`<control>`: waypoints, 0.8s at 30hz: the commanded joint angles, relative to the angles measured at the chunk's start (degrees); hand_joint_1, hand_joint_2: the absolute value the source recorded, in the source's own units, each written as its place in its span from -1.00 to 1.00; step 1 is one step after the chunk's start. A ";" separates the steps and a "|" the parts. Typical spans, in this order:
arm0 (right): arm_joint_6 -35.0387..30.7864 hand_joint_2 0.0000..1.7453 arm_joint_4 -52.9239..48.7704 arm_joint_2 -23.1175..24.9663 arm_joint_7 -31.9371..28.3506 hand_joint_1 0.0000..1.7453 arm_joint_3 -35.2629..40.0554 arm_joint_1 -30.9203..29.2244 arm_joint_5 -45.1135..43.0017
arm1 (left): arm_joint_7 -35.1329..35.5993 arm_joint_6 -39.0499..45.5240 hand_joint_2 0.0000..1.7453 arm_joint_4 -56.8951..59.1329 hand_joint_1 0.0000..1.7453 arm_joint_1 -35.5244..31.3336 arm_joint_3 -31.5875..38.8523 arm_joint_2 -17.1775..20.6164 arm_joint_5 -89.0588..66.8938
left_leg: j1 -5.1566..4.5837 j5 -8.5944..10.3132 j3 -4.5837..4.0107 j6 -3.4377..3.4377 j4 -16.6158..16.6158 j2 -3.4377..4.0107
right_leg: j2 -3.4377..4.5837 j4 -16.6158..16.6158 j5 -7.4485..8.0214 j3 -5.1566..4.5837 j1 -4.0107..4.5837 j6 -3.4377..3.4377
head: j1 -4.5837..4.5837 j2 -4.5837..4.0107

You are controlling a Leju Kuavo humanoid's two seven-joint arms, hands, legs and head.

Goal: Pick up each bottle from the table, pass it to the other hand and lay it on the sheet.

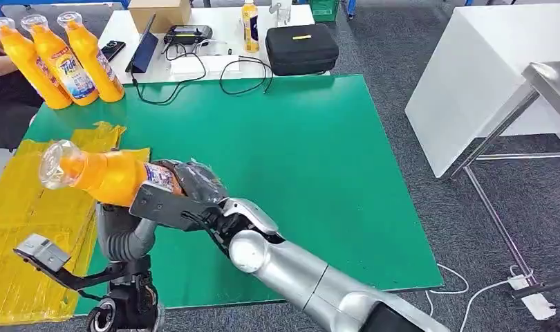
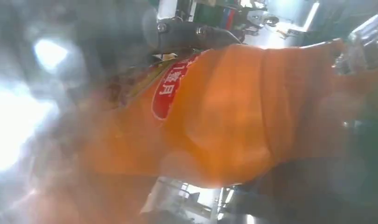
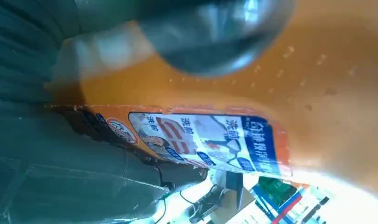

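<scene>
An orange detergent bottle (image 1: 108, 176) with a clear cap lies level in the air over the green table's (image 1: 298, 152) left part, cap toward the yellow sheet (image 1: 28, 200). My right hand (image 1: 194, 181) grips its base end, dark fingers wrapped around the label. My left hand (image 1: 115, 221) comes up right under the bottle's body, its fingers hidden behind it. In the left wrist view the bottle (image 2: 224, 116) is a close orange blur. The right wrist view has the bottle (image 3: 327, 93) against my grey thumb (image 3: 210, 37). Three more orange bottles (image 1: 59, 59) stand at the back left.
Behind the green table a white table holds a black case (image 1: 301, 48), a small yellow bottle (image 1: 249, 24) and cables. A person's arm (image 1: 4, 69) is at the far left. A white block (image 1: 484, 76) and a metal table leg (image 1: 498, 200) stand to the right.
</scene>
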 commanded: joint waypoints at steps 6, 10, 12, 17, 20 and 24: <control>-1.39 1.00 3.53 -0.20 0.68 1.00 20.38 -0.25 -8.69 | 0.06 0.70 1.00 1.26 -1.00 -1.15 -0.42 1.42 0.01 | 0.09 -0.01 0.28 -0.15 -0.19 0.01 | -0.10 -0.18 -0.03 0.29 0.09 -0.11 | 0.02 0.00; 0.23 1.00 0.72 -0.20 0.41 1.00 22.65 0.62 -6.45 | -0.05 0.93 1.00 -0.56 -1.00 0.70 1.50 1.34 -0.13 | 0.08 0.00 0.15 -0.11 -0.14 0.04 | -0.09 -0.15 -0.01 0.15 0.09 -0.08 | 0.02 0.00; 1.29 1.00 -1.42 -0.20 0.57 1.00 23.65 1.57 -5.24 | -0.44 0.45 1.00 -1.17 -1.00 1.61 2.44 1.20 0.15 | 0.07 -0.01 0.19 -0.12 -0.16 0.11 | -0.02 -0.14 -0.02 0.15 0.08 -0.09 | 0.00 0.00; 2.66 1.00 -3.05 -0.20 0.96 1.00 25.37 3.64 -3.56 | -0.62 0.28 1.00 -1.55 -1.00 2.18 3.05 0.65 0.07 | 0.12 0.00 0.17 -0.12 -0.16 0.01 | -0.13 -0.19 -0.03 0.19 0.14 -0.10 | 0.00 0.00; 3.12 1.00 -3.26 -0.20 0.95 1.00 25.95 4.20 -2.53 | -0.62 0.27 1.00 -1.17 -1.00 2.26 3.21 0.59 0.07 | 0.10 0.02 0.09 -0.10 -0.13 -0.07 | -0.20 -0.18 -0.03 0.13 0.12 -0.09 | 0.04 0.00; 3.12 1.00 -3.26 -0.20 0.95 1.00 25.95 4.20 -2.53 | -0.62 0.27 1.00 -1.17 -1.00 2.26 3.21 0.59 0.07 | 0.12 0.03 0.17 -0.15 -0.18 -0.10 | -0.26 -0.23 -0.04 0.23 0.14 -0.12 | 0.00 0.00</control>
